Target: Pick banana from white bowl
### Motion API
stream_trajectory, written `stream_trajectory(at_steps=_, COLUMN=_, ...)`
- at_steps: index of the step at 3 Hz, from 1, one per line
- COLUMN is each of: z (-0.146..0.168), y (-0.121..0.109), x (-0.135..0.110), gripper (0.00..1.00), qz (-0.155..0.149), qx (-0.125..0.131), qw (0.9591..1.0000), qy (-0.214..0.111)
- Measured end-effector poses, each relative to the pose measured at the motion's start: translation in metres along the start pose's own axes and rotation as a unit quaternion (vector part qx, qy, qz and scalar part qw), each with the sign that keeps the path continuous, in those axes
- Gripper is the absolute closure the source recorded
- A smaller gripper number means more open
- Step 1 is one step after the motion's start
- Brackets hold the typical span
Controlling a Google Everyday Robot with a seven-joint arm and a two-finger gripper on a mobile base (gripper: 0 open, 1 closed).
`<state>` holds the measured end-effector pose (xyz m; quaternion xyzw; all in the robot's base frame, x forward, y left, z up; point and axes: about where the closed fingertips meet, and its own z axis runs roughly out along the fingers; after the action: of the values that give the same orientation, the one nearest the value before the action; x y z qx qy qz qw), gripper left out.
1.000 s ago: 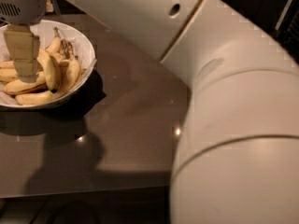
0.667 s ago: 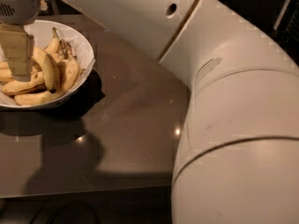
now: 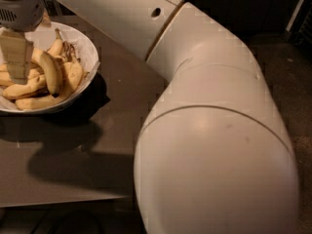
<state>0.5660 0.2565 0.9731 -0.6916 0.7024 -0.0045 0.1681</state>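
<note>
Task object: thick, strongly arched yellow banana (image 3: 50, 73), lying on top of the heap inside the wide, shallow, round white bowl (image 3: 90, 48).
Long axis: runs almost straight from the desk's far edge toward its near edge, leaning slightly right as it comes nearer. The outer curve of the arch faces right and the lower end points at the near edge.
Bowl position: on the brown-grey matt desk (image 3: 73, 174), toward its far left corner, with part of the bowl cut off by the left border of the view.
Other fruit: slimmer yellow bananas (image 3: 29, 87) lie crosswise beneath and beside the task banana, some with dark stems toward the far rim.
Gripper: grey-headed gripper with tan pads (image 3: 17, 57), hanging over the left half of the bowl just left of the banana. It is not gripping; whether it is open or closed cannot be told.
Change: the gripper stands slightly farther left than a second ago, at about the same height, and the bananas lie as before.
Arm pose: large white jointed arm (image 3: 214, 130) reaches from the lower right across the desk's right side to the far left, bent at a bulky elbow.
</note>
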Motion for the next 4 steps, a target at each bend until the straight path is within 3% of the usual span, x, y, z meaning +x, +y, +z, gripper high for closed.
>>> stream_trajectory(at_steps=2, z=0.026, y=-0.014, x=0.005, gripper=0.10, qz=0.047, qx=-0.047, qw=0.9977, qy=-0.012)
stream_trajectory(at_steps=4, z=0.051, y=-0.006, x=0.015, gripper=0.09, qz=0.077, qx=-0.110, qw=0.9907, qy=-0.021)
